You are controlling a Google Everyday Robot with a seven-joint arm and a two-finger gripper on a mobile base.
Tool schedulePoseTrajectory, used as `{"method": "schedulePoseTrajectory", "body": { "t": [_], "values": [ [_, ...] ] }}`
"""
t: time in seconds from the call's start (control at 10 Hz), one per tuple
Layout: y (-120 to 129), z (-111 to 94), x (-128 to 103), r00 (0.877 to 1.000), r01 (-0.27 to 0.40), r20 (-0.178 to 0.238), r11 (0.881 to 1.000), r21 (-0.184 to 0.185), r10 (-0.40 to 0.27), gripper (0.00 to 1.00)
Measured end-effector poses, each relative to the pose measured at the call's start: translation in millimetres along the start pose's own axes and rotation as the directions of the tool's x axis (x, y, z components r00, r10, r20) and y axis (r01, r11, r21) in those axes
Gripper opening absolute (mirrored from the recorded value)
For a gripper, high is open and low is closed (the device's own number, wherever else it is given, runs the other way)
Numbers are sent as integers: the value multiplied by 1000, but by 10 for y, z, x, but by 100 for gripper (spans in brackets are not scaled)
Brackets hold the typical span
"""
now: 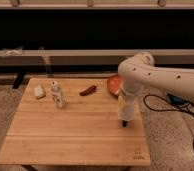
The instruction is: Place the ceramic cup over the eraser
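One white arm (160, 77) reaches in from the right, bends at a rounded elbow above the worktop's (75, 132) right side and drops a forearm straight down. At its lower end the pincer (125, 114) hangs well above the worktop near the right edge, and it is opening. One eraser (124, 123) shows as a small dark piece directly beneath the pincer, touching the wood. One orange-red dish (112, 84) sits behind the pincer, partly hidden by the arm. One reddish-brown sausage-shaped thing (88, 90) lies to its left and farther back. One slim white bottle (57, 95) stands upright well to the left, and one small whitish block (38, 91) lies beyond it.
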Motion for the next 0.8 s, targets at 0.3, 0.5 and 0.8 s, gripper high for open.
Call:
{"method": "schedulePoseTrajectory", "body": {
  "t": [0.3,0.5,0.8],
  "values": [
    [-96,353,-63,1000,-16,21,1000,12,15,61],
    [-158,515,-97,999,-17,36,1000,3,17,78],
    [-223,630,-89,1000,-14,26,1000,-25,15,80]
  ]
}}
